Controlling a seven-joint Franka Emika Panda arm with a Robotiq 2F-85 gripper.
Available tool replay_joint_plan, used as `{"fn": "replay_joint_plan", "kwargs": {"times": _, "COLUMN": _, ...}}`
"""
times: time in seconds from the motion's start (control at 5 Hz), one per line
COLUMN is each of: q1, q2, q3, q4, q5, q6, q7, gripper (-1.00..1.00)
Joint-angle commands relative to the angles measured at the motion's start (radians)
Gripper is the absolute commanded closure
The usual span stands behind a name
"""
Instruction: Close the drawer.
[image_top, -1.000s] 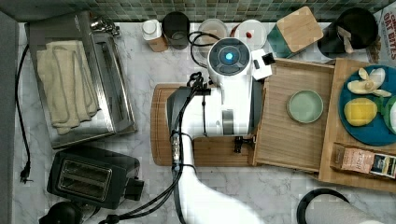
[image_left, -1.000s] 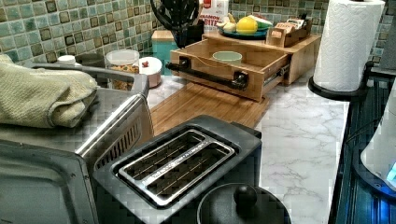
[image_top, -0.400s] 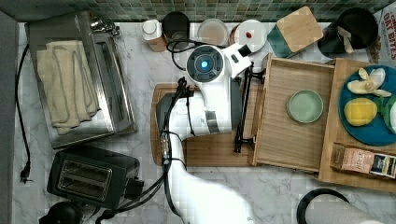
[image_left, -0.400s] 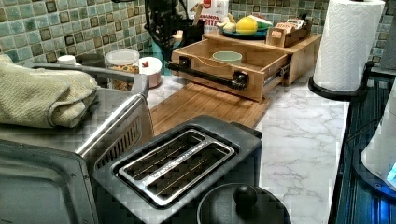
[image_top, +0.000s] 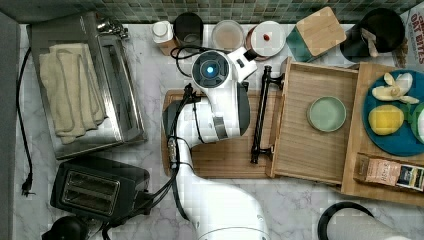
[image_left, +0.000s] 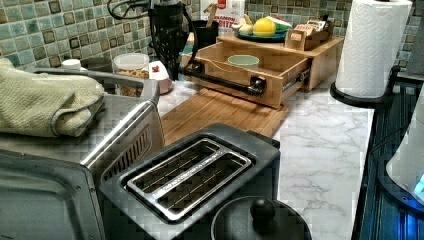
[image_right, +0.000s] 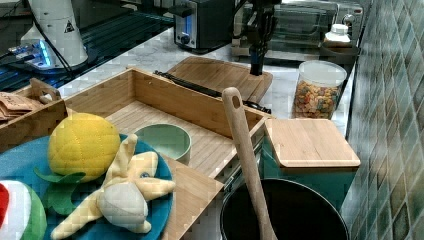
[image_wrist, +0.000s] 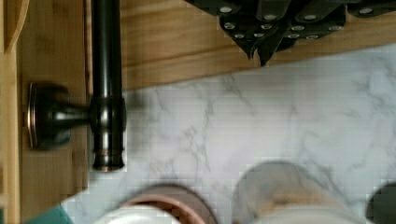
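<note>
The drawer (image_top: 305, 145), a shallow light-wood tray, stands pulled out from under the wooden top panel (image_top: 361, 100), with a small green bowl (image_top: 326, 114) inside. Its long black bar handle (image_top: 261, 115) runs across the front, and one end with its bracket appears in the wrist view (image_wrist: 107, 93). My gripper (image_wrist: 260, 53) is shut with nothing in it. It hangs over the back edge of the cutting board (image_right: 220, 75), a short way from the handle's far end, apart from it. In the left view the gripper (image_left: 172, 75) stands just left of the handle (image_left: 220, 80).
Jars and cups (image_top: 227, 35) line the tiled wall behind the gripper. A toaster oven with a towel (image_top: 80, 90) and a black toaster (image_top: 97, 190) sit at the top view's left. The top panel holds a blue plate (image_top: 400, 142) of toy food. A paper towel roll (image_left: 372, 47) stands at the left view's right.
My arm has swung away from over the drawer's front, toward the top view's left and the back wall, uncovering the handle. The drawer has not moved.
</note>
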Motion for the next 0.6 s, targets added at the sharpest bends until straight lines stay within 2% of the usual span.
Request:
{"fn": "replay_joint_plan", "kwargs": {"times": 0.2, "q1": -0.076, "q2": -0.039, "q3": -0.017, "q4": -0.08, "q5": 0.011, "q6": 0.027, "q7": -0.145, "gripper": 1.0}}
{"fn": "replay_joint_plan", "kwargs": {"times": 0.4, "q1": -0.077, "q2": -0.054, "q3": -0.038, "q4": -0.124, "q5": -0.002, "q6": 0.087, "q7": -0.158, "gripper": 1.0}}
{"fn": "replay_joint_plan", "kwargs": {"times": 0.6, "q1": -0.117, "q2": -0.079, "q3": -0.03, "q4": -0.163, "q5": 0.021, "q6": 0.096, "q7": -0.212, "gripper": 1.0}}
